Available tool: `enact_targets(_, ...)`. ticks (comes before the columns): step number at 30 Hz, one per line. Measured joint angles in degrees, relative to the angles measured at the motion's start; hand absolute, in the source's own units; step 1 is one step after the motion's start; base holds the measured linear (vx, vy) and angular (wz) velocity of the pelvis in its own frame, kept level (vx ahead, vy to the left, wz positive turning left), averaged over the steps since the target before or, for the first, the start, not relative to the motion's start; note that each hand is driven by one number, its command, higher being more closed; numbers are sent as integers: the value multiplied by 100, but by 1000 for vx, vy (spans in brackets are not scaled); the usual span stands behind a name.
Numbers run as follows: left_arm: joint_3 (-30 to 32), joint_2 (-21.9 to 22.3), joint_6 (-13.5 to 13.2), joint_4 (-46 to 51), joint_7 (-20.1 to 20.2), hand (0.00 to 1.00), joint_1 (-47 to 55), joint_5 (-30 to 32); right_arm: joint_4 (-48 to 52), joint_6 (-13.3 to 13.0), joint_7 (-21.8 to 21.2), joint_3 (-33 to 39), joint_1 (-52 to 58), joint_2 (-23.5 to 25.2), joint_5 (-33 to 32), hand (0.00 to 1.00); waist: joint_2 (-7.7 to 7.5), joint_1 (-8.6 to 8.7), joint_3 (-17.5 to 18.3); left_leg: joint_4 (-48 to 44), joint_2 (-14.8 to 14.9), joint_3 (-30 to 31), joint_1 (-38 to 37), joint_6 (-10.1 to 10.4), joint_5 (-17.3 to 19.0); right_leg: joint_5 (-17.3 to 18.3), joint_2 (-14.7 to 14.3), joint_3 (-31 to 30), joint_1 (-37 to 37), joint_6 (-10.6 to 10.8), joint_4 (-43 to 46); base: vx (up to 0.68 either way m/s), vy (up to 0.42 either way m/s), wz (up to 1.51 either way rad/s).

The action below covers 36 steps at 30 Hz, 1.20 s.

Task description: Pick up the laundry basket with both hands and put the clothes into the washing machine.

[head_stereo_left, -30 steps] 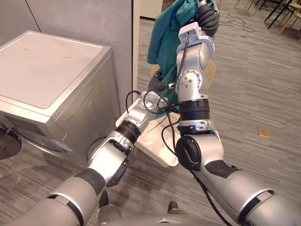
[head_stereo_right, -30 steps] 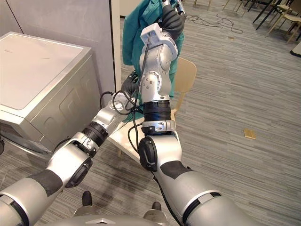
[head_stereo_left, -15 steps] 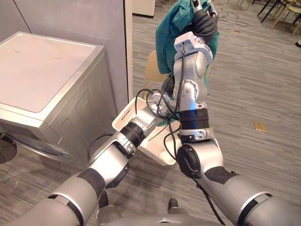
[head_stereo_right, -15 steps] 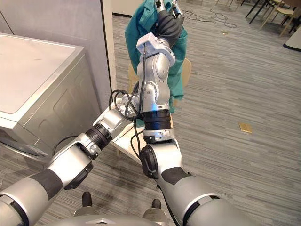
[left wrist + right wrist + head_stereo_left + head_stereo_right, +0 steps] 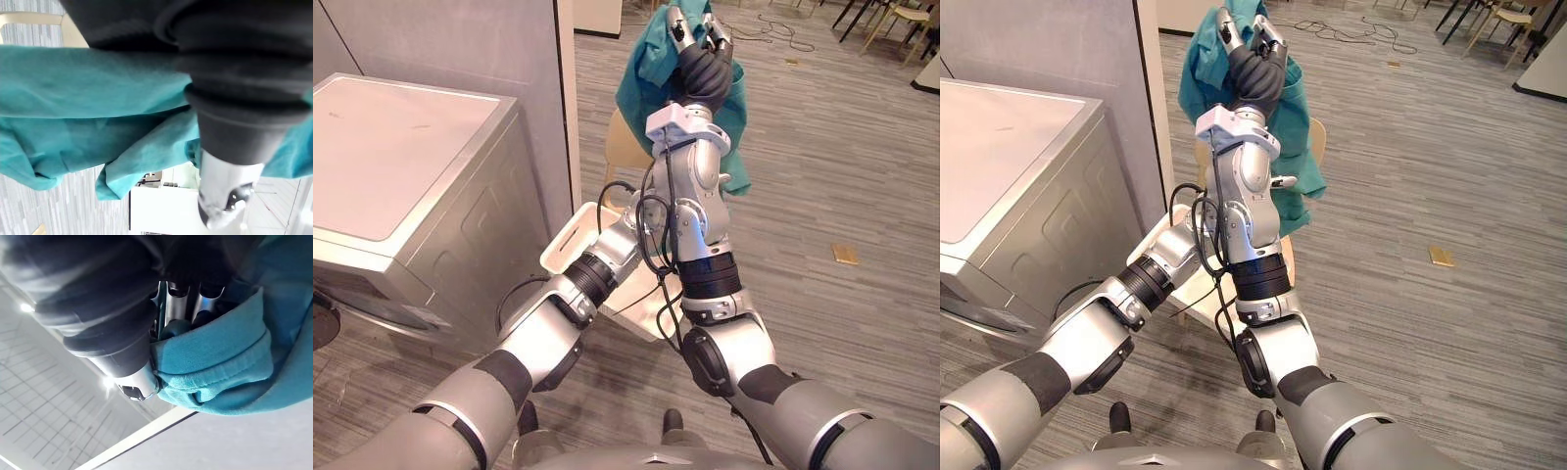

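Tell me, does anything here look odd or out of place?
Yes: the right hand grips a teal garment high in the air. It dangles over a wooden chair, off to the side of the washing machine. The white laundry basket appears to rest on the chair.

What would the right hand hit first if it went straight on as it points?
The right hand points upward: only the teal garment it grips, then ceiling panels well beyond in its wrist view. The way looks free, depth unclear.
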State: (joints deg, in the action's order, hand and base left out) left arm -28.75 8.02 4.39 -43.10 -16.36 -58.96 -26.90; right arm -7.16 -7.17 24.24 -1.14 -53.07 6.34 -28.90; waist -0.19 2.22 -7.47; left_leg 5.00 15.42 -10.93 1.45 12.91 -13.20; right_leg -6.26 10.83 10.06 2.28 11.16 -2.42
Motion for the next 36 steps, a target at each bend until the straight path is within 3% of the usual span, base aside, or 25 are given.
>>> enact_targets(4, 191, -4, 0, -39, -70, 0, 72, -67, -40, -1, 2, -122, 13, 13, -22, 100, -15, -58, 9, 0, 0, 12, 0, 2, -3, -4, -3, 6, 7, -1, 0, -9, -1, 0)
enact_targets(5, 193, -7, 0, -43, -70, 100, 97, -131, -50, -1, 4, -138, 13, 13, -40, 100, -17, -71, 10, 0, 1, 12, 0, 4, -5, -4, -3, 5, 7, -1, 0, 0, 0, 0)
enact_targets(17, 173, -20, -3, -150, -75, 100, 249, -339, -57, -4, 6, -340, 12, 18, -119, 100, -195, -186, 107, -1, 0, 25, 0, 7, -1, -19, -7, 51, 76, 6, -68, 0, 0, 0)
enact_targets(31, 165, -27, -117, -22, -239, 100, 315, -333, -55, -8, 1, -1022, 18, 18, -471, 100, -222, -230, 116, -1, 0, 1, 43, 16, 22, -18, -7, 34, 26, 7, -91, 0, 0, 0)
enact_targets(32, 164, -29, -119, -21, -246, 100, 335, -333, -52, -12, 1, -1068, 49, 16, -479, 0, -244, -230, 128, -1, 0, -2, 43, 16, 22, -17, -7, 32, 24, 8, -94, 0, 0, 0)
enact_targets(36, 165, -48, -118, -13, -348, 100, 466, -323, 31, -58, -6, -1382, 304, -6, -505, 0, -354, -217, 198, -1, 0, -12, 50, 15, 25, -16, -9, 6, -3, 9, -94, 0, 0, -2)
